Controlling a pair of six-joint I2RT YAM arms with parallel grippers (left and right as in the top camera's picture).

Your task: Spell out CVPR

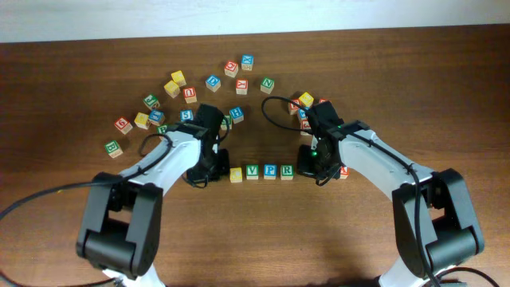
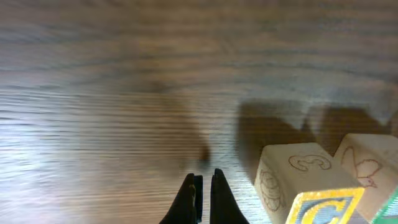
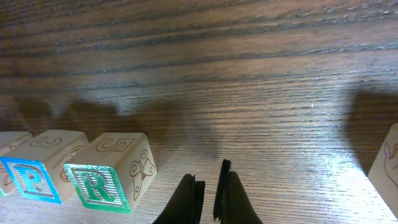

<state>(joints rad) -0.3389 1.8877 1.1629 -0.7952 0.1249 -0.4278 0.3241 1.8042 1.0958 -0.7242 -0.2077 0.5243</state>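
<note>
Both grippers are pinched shut and hold nothing. The left gripper [image 2: 200, 185] has the yellow C cube [image 2: 314, 193] just to its right; the right gripper [image 3: 210, 182] has the green R cube [image 3: 102, 180] just to its left. Between them the row runs side to side: C, green V cube [image 1: 252, 171], blue P cube [image 3: 34, 177], R. It still has gaps, so pushing inward from both ends comes next. Spare cubes [image 1: 213, 81] lie scattered beyond.

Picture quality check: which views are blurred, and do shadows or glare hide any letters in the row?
Overhead: even light, V, P, R legible, letter on the yellow cube washed out. Left wrist: table soft and smeared, dark shadows behind the yellow cube, its C readable. Right wrist: sharp wood grain, pale sheen right of centre, P and R crisp.
</note>
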